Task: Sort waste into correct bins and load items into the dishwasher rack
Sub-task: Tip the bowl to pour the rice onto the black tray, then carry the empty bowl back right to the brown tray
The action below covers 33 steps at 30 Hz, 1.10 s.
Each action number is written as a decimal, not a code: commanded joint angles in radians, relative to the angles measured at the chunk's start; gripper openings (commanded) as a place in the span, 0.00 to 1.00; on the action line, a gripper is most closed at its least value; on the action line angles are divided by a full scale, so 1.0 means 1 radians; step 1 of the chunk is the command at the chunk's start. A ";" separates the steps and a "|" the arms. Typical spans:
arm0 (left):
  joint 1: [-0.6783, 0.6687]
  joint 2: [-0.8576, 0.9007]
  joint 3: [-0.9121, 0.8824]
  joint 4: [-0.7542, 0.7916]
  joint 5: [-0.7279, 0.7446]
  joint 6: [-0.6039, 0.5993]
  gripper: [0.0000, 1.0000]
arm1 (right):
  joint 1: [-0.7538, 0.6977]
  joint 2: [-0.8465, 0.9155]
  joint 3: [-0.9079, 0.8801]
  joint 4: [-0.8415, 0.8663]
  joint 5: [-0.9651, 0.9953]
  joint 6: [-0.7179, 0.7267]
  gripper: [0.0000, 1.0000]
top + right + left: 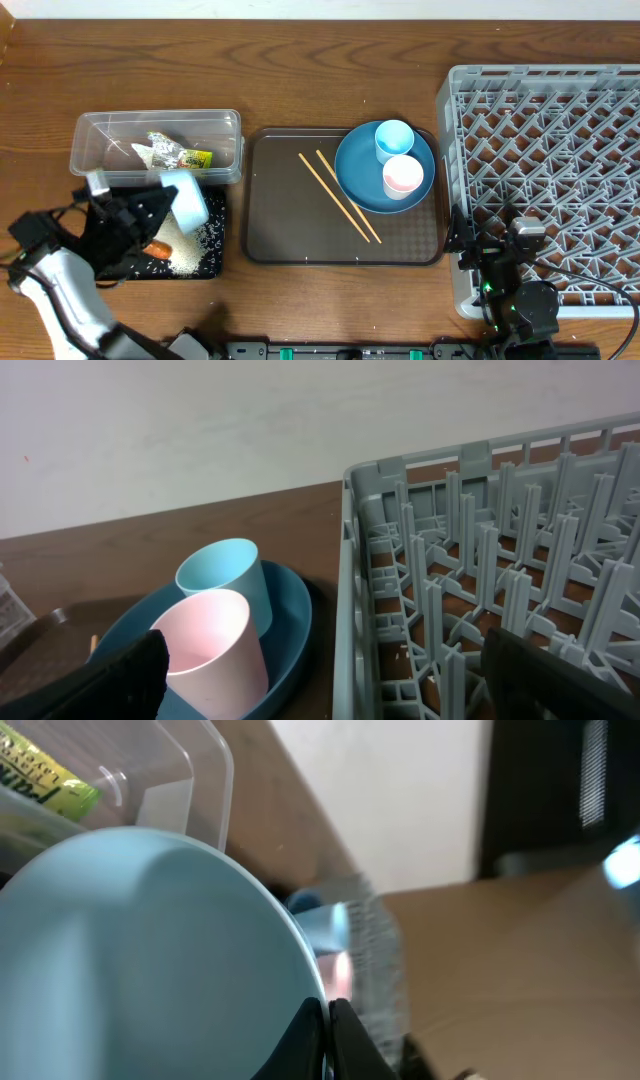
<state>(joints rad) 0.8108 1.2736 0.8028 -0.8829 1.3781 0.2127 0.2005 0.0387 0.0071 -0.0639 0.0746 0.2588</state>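
Note:
My left gripper (165,203) is shut on the rim of the pale bluish-white bowl (186,198), which is tipped on its side over the black tray (130,265). Loose rice (195,245) and an orange carrot (158,249) lie in that tray. The bowl (140,960) fills the lower left of the left wrist view, its edge pinched at my left gripper (328,1020). A snack wrapper (182,156) and tissue (146,153) sit in the clear tub (100,125). My right gripper (487,235) is open at the grey rack's (560,180) front-left corner, holding nothing.
A brown serving tray (290,220) holds two chopsticks (340,197) and a blue plate (360,175) carrying a light blue cup (394,138) and a pink cup (403,176). In the right wrist view, both cups stand left of the rack wall (350,580).

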 commanded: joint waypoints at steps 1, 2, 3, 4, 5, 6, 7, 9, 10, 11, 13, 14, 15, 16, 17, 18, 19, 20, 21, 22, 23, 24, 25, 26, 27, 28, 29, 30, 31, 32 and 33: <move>-0.057 -0.098 0.045 0.005 -0.209 -0.064 0.06 | -0.001 0.001 -0.002 -0.004 0.000 -0.006 0.99; -0.078 -0.137 0.047 0.009 -0.262 -0.087 0.06 | -0.001 0.001 -0.002 -0.004 0.000 -0.006 0.99; -0.094 -0.168 0.047 0.011 -0.299 -0.103 0.06 | -0.001 0.001 -0.002 -0.004 0.000 -0.006 0.99; -0.106 -0.193 0.047 0.011 -0.326 -0.115 0.06 | -0.001 0.001 -0.002 -0.004 0.000 -0.006 0.99; -0.125 -0.228 0.047 0.010 -0.365 -0.130 0.06 | -0.001 0.001 -0.002 -0.004 0.000 -0.006 0.99; -0.141 -0.259 0.047 0.010 -0.402 -0.145 0.06 | -0.001 0.001 -0.002 -0.004 0.000 -0.006 0.99; -0.162 -0.294 0.047 0.005 -0.450 -0.162 0.06 | -0.001 0.001 -0.002 -0.004 0.000 -0.006 0.99; -0.206 -0.357 0.047 -0.006 -0.549 -0.189 0.06 | -0.001 0.001 -0.002 -0.004 0.000 -0.006 0.99; -0.229 -0.385 0.047 -0.010 -0.598 -0.192 0.06 | -0.001 0.001 -0.002 -0.004 0.000 -0.006 0.99; -0.253 -0.410 0.046 -0.013 -0.649 -0.192 0.06 | -0.001 0.001 -0.002 -0.004 0.000 -0.006 0.99; -0.307 -0.459 0.041 -0.013 -0.750 -0.205 0.06 | -0.001 0.001 -0.002 -0.004 0.000 -0.006 0.99; -0.332 -0.476 0.037 -0.013 -0.786 -0.229 0.06 | -0.001 0.001 -0.002 -0.004 0.000 -0.006 0.99; -0.356 -0.489 0.035 -0.012 -0.806 -0.245 0.06 | -0.001 0.001 -0.002 -0.004 0.000 -0.006 0.99; -0.385 -0.500 0.034 -0.013 -0.815 -0.245 0.06 | -0.001 0.001 -0.002 -0.004 0.000 -0.006 0.99; -0.409 -0.505 0.034 -0.013 -0.817 -0.245 0.06 | -0.001 0.001 -0.002 -0.004 0.000 -0.006 0.99; -0.437 -0.507 0.034 -0.013 -0.823 -0.245 0.06 | -0.001 0.001 -0.002 -0.004 0.000 -0.006 0.99; -0.461 -0.506 0.034 -0.013 -0.832 -0.246 0.06 | -0.001 0.001 -0.002 -0.004 0.000 -0.006 0.99; -0.486 -0.504 0.034 -0.012 -0.852 -0.257 0.06 | -0.001 0.001 -0.002 -0.004 0.000 -0.006 0.99; -0.511 -0.502 0.033 -0.012 -0.879 -0.272 0.06 | -0.001 0.001 -0.002 -0.004 0.000 -0.006 0.99; -0.541 -0.497 0.033 -0.009 -0.909 -0.282 0.06 | -0.001 0.001 -0.002 -0.004 0.000 -0.006 0.99; -0.568 -0.493 0.033 -0.005 -0.928 -0.282 0.06 | -0.001 0.001 -0.002 -0.004 0.000 -0.006 0.99; -0.600 -0.488 0.033 0.002 -0.944 -0.283 0.06 | -0.001 0.001 -0.002 -0.004 0.000 -0.006 0.99; -0.629 -0.483 0.033 0.008 -0.956 -0.287 0.06 | -0.001 0.001 -0.002 -0.004 0.000 -0.006 0.99; -0.659 -0.479 0.033 0.014 -0.971 -0.290 0.06 | -0.001 0.001 -0.002 -0.004 0.000 -0.006 0.99; -0.689 -0.473 0.033 0.019 -0.985 -0.290 0.06 | -0.001 0.001 -0.002 -0.004 0.000 -0.006 0.99; -0.726 -0.466 0.033 0.026 -1.006 -0.290 0.06 | -0.001 0.001 -0.002 -0.004 0.000 -0.006 0.99; -0.759 -0.458 0.033 0.030 -1.024 -0.290 0.06 | -0.001 0.001 -0.002 -0.004 0.000 -0.006 0.99; -0.792 -0.448 0.033 0.034 -1.043 -0.290 0.06 | -0.001 0.001 -0.002 -0.004 0.000 -0.006 0.99; -0.832 -0.435 0.033 0.038 -1.064 -0.290 0.06 | -0.001 0.001 -0.002 -0.004 0.000 -0.006 0.99; -0.866 -0.422 0.033 0.042 -1.080 -0.291 0.06 | -0.001 0.001 -0.002 -0.004 0.000 -0.006 0.99; -0.904 -0.404 0.033 0.049 -1.095 -0.295 0.06 | -0.001 0.001 -0.002 -0.004 0.000 -0.006 0.99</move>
<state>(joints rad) -0.0277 0.8402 0.8246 -0.8448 0.3676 -0.0711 0.2005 0.0391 0.0067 -0.0635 0.0746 0.2588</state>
